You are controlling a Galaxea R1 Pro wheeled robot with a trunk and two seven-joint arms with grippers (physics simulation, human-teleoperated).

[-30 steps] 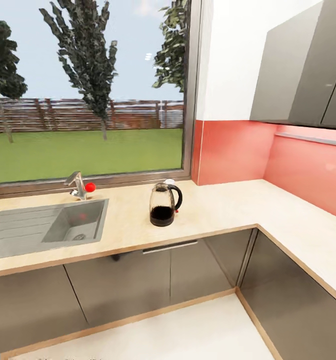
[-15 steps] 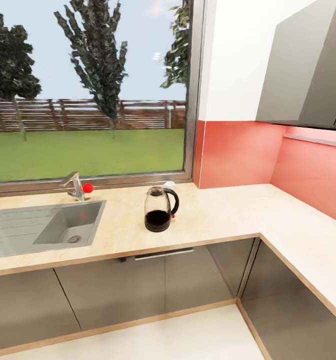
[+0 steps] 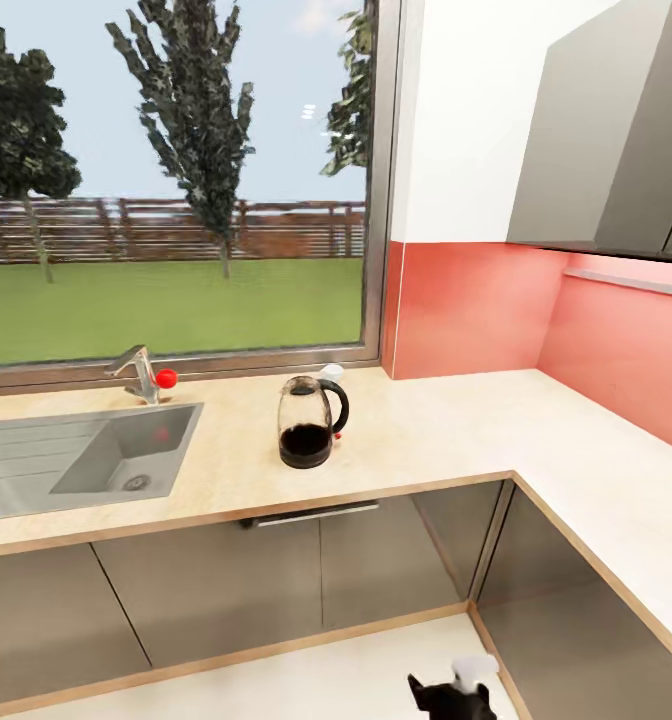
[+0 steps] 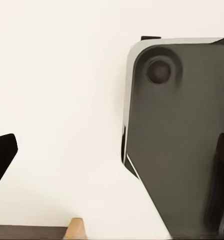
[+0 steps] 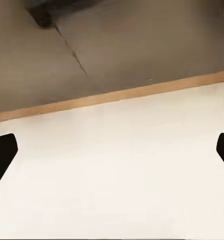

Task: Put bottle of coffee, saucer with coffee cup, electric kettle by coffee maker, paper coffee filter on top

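The electric kettle (image 3: 307, 424), clear glass with a black base and loop handle, stands upright on the kitchen countertop (image 3: 446, 432) just right of the sink. A small white thing sits right behind its lid. A black-and-white part of one of my arms (image 3: 454, 686) pokes in at the bottom edge of the head view, low over the floor and far from the kettle. My left gripper (image 4: 112, 160) is open over pale floor beside my dark base. My right gripper (image 5: 112, 155) is open over the floor near a cabinet plinth. The coffee maker, bottle, shelf, filter, saucer and cup are out of view.
A grey sink (image 3: 116, 455) with a red-knobbed faucet (image 3: 141, 375) lies left of the kettle under a big window. The worktop turns a corner and runs along the right wall (image 3: 616, 470). Dark cabinet fronts (image 3: 276, 580) stand below, wall cabinets (image 3: 596, 150) above right.
The camera has shifted, so the kettle and sink now sit a little further left in the picture. An arm part has come into the head view's bottom edge.
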